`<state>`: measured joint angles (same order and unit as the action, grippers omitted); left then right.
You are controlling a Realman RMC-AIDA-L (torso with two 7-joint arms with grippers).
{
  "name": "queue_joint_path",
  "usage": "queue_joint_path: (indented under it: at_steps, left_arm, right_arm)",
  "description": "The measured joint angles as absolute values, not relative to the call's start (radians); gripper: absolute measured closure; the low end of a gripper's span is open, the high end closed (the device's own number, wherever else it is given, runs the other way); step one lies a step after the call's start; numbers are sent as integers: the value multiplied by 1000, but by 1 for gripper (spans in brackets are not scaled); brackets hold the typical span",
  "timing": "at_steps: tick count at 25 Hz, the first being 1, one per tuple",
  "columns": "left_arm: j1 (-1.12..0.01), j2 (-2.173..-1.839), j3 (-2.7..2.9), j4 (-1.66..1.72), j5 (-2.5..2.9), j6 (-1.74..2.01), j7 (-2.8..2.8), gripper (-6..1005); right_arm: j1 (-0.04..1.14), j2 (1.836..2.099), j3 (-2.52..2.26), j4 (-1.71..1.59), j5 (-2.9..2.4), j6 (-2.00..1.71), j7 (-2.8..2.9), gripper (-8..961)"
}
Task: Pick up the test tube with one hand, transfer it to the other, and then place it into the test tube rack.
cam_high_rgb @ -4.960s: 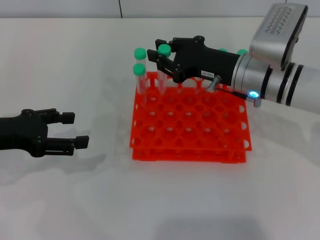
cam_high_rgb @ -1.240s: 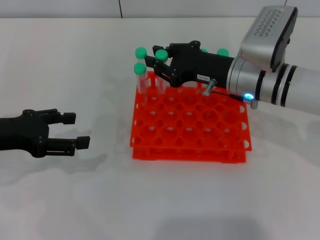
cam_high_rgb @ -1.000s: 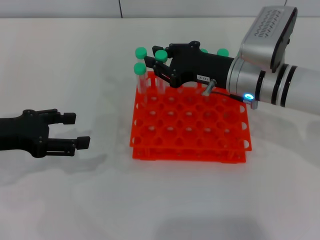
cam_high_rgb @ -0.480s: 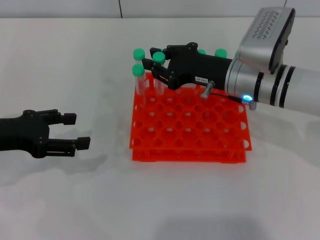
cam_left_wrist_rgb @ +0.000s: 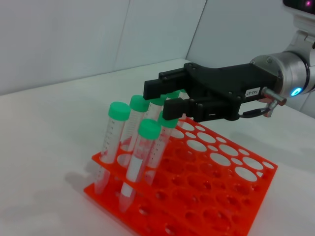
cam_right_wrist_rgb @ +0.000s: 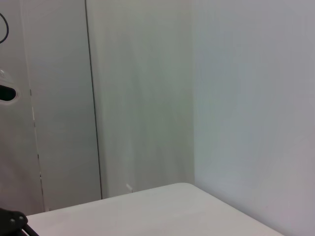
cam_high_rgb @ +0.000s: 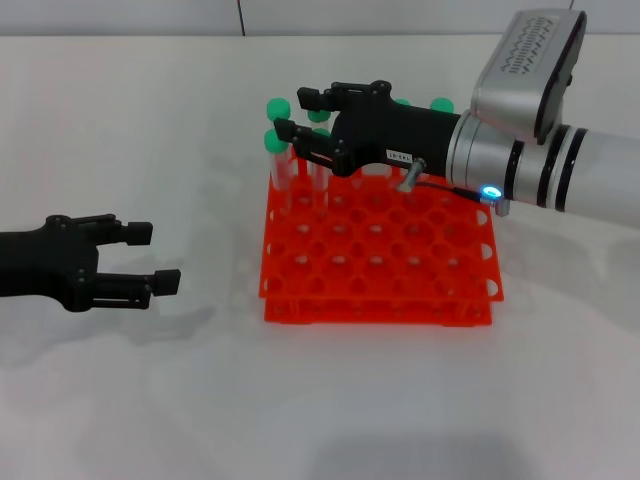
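We saw the green-capped test tube (cam_left_wrist_rgb: 162,140) upright in the orange test tube rack (cam_high_rgb: 380,255), at its far-left corner.

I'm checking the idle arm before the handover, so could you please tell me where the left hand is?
In the head view, the left hand sits low at the table's left side, open, well clear of the test tube rack to its right.

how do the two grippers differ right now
The right gripper carries a white printed label and hangs over the far left corner of the test tube rack among the green-capped tubes; the left gripper has no label and sits low over the table, well left of the rack. Both are black, two-fingered, open and holding nothing.
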<state>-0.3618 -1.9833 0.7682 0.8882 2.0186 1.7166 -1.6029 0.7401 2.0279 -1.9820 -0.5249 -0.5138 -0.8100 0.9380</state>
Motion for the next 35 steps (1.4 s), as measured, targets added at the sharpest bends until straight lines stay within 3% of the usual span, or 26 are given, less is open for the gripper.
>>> queue_joint_path:
  at_steps: [4,9,14,20,25,35]
  left_arm:
    - [-362,-1982,766,888,2019,1717,-1603,123]
    - [-357,-1979,765,888,2014,1717,-1603,124]
    - [-355,-1977,764,888,2004,1717,-1603,124]
    - [-357,-1984,722,888,1993,1720,-1591,124]
    - [-363,-1996,680,888,1970,1728,-1579,123]
    - [-364,-2004,673,888,1907,1724,-1572,123]
  right_arm:
    - [741,2028,-1983,-529,-515,-811,923,539]
    - [721,2025,-1976,-547,-516,-857,906,464]
    - [641,2013,-1940,-617,-525,-887,896,323]
    - [523,2001,-1779,-711,-694,-981,957,244]
    - [457,1999,-1615,-781,-904,-1020,1084,79]
    - [448,1963,-1371,-813,-1307,-1159,1336,79]
